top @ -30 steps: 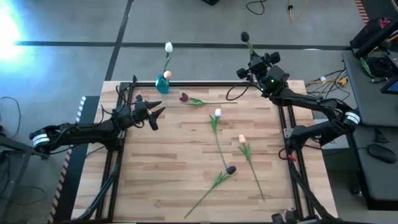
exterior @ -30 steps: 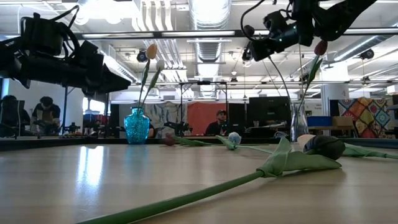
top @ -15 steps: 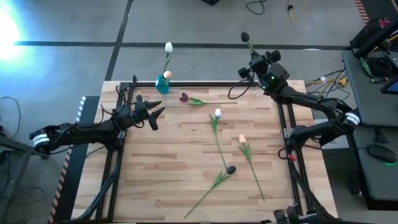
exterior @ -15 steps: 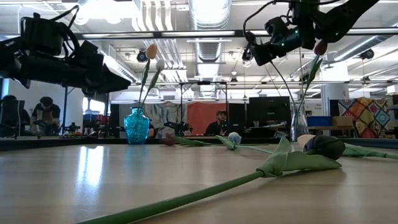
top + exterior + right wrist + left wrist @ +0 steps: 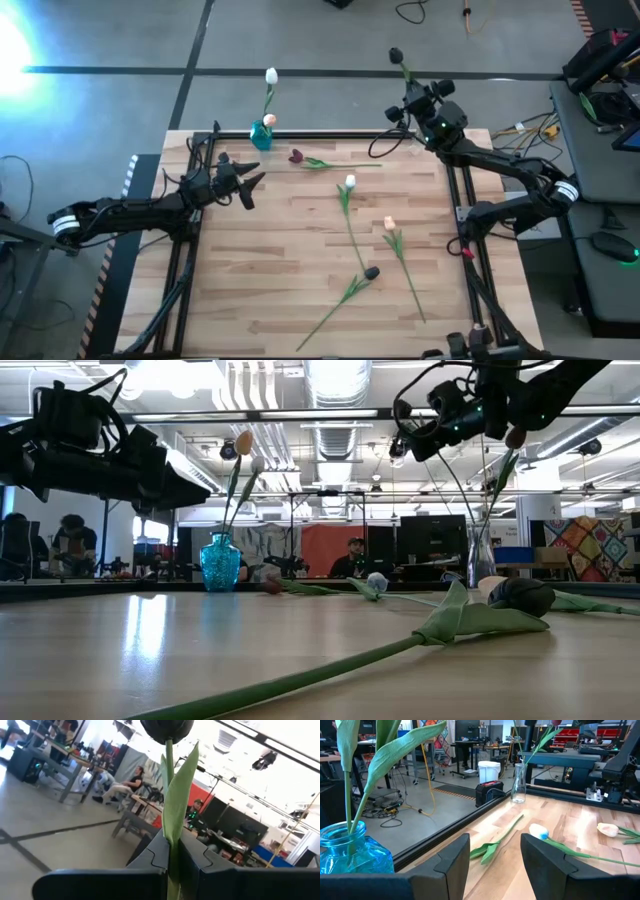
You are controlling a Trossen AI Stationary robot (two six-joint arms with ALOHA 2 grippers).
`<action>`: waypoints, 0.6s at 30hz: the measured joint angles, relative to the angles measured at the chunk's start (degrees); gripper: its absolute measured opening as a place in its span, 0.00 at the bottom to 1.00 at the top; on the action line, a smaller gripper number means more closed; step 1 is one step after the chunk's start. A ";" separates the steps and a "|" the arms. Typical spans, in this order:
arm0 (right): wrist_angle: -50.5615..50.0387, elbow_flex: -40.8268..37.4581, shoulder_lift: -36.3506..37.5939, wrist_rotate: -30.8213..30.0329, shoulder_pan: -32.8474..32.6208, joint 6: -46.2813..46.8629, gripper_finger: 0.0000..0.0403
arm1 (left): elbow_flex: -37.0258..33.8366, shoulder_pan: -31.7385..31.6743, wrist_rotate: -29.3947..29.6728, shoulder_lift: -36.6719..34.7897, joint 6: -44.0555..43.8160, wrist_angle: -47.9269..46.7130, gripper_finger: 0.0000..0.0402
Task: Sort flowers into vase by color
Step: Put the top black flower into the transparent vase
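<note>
Standing black tulip, pinched in right claw

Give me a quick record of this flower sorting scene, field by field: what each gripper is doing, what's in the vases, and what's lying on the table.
right gripper: shut on the dark tulip, raised near the table's far right corner
left gripper: open, empty, waiting at the table's left side
blue vase: far left, holds a white and a peach tulip
clear vase: far right, two stems in it
lying on table: purple tulip, white tulip, peach tulip, black tulip
</note>
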State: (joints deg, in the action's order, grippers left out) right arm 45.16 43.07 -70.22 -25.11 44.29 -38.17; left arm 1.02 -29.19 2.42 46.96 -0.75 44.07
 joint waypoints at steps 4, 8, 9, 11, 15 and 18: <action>0.55 0.04 0.00 0.05 0.02 -0.49 0.03 | 0.00 0.00 0.00 0.00 0.00 0.00 0.40; 0.57 0.04 0.02 0.10 0.00 -0.87 0.03 | 0.00 0.00 0.00 0.00 0.00 0.00 0.40; 0.57 0.04 0.02 0.08 0.00 -0.87 0.03 | 0.00 0.00 0.00 0.00 0.00 0.00 0.40; 0.57 0.04 0.02 0.08 0.00 -1.25 0.03 | 0.00 0.00 0.00 0.00 0.00 0.00 0.40; 1.77 0.04 0.02 0.08 0.00 -2.37 0.03 | 0.00 0.00 0.00 0.00 0.00 0.00 0.40; 2.94 0.07 0.02 0.10 0.00 -2.91 0.03 | 0.00 0.00 0.00 0.00 0.00 0.00 0.40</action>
State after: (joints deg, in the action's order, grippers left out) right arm 48.10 43.13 -70.19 -25.02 44.29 -41.08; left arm 1.02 -29.19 2.42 46.96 -0.75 44.07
